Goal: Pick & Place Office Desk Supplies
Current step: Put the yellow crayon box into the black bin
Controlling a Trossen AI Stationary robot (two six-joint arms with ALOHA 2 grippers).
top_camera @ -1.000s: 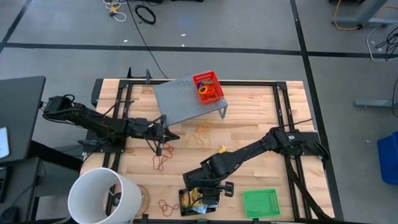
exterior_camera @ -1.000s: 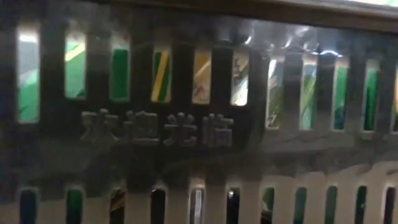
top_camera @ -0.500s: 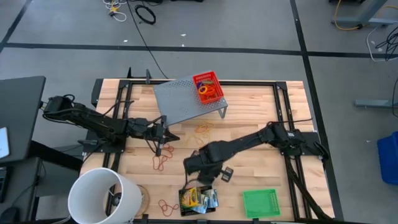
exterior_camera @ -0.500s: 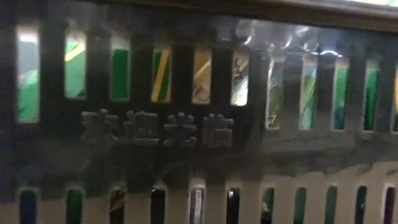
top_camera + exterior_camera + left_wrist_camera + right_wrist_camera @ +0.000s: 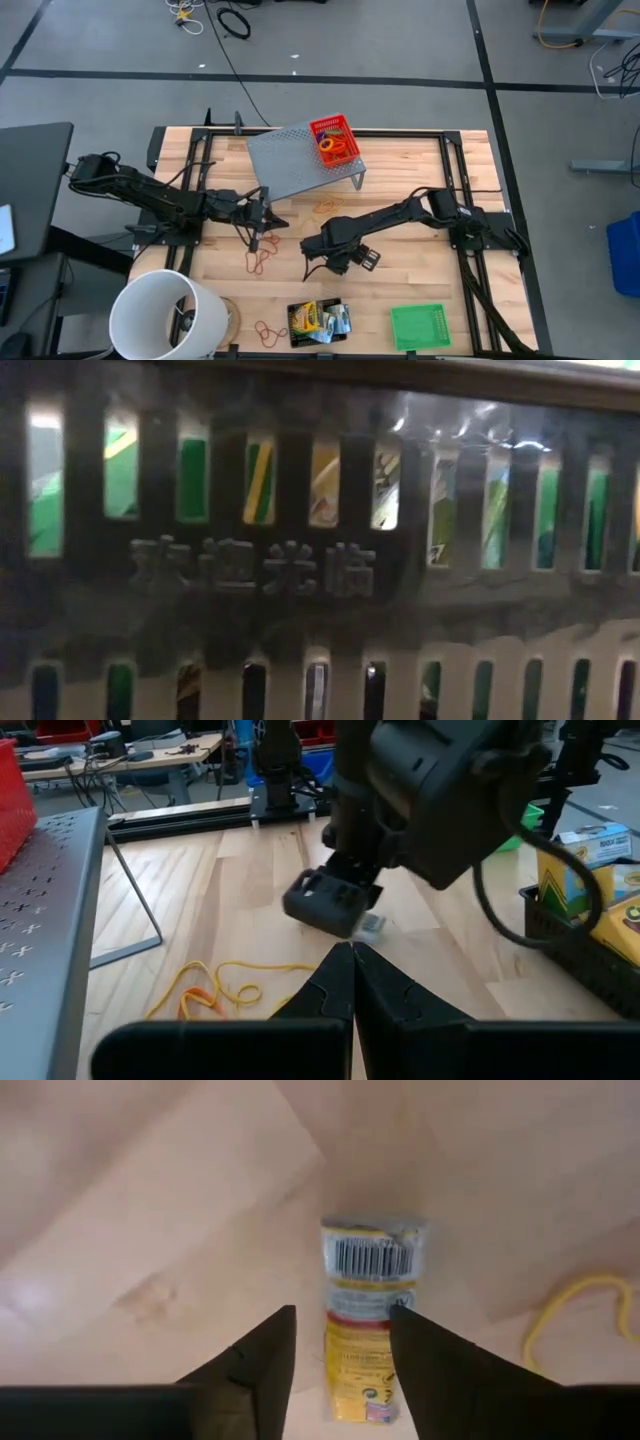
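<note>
My right gripper (image 5: 342,1342) is open and points down over a small yellow-and-red packet with a barcode (image 5: 367,1318) that lies flat on the wood; one finger stands on either side of it. The left wrist view shows the right gripper (image 5: 335,905) low over this packet (image 5: 372,927). The right arm (image 5: 352,255) hides it in the high view. My left gripper (image 5: 258,230) waits shut at the table's left, near red rubber bands (image 5: 258,262). A black mesh tray (image 5: 320,320) at the near edge holds the yellow-green crayon box and teal packets.
The grey perforated riser (image 5: 300,160) stands at the far middle and carries the red tray (image 5: 335,142) with coloured rings. A green tray (image 5: 417,325) sits near right, and the white bucket (image 5: 165,315) near left. More rubber bands (image 5: 328,207) lie under the riser's edge. The black tray's wall (image 5: 320,580) fills the low view.
My right gripper has moved from over the black tray at the near edge toward the far edge, to the middle of the table, and now stands over the small packet. The tray, the crayon box and the left arm have stayed where they were.
</note>
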